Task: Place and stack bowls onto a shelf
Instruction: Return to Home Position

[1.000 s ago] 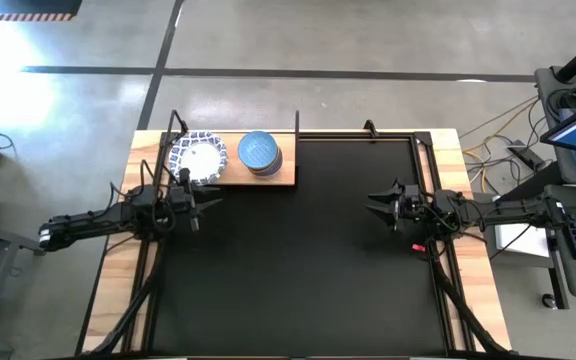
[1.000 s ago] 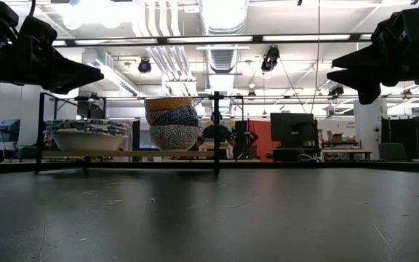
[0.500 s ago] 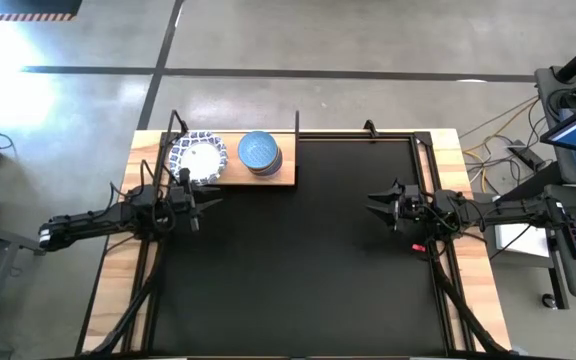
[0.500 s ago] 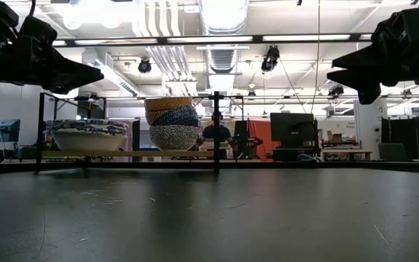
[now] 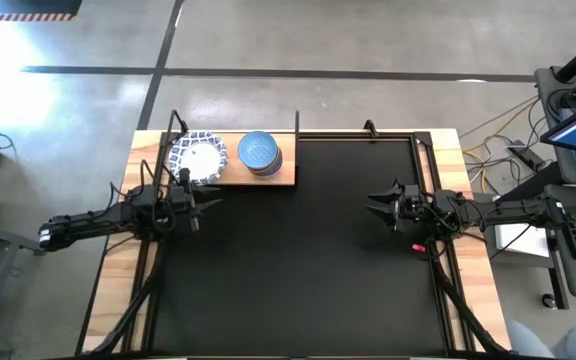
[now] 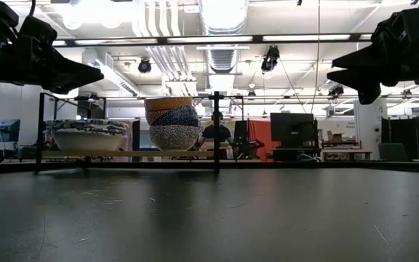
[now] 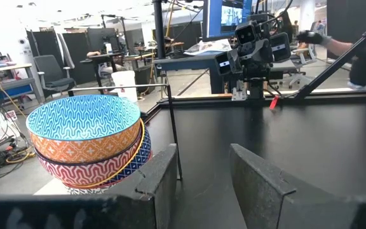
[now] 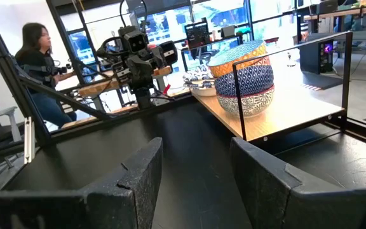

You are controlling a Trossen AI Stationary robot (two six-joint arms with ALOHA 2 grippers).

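The left jaws are wide open and hold nothing; only air is between their two dark fingers (image 7: 161, 184). They hang above the bench (image 5: 118, 290), near the shelf (image 5: 286, 178). The right jaws are open and empty too, over the right side of the black mat (image 5: 298, 260), well apart from the shelf. On the shelf sit a stack of white bowls (image 5: 197, 156) and, just beside it, a stack of small bowls (image 5: 260, 152), a light-blue one on top.
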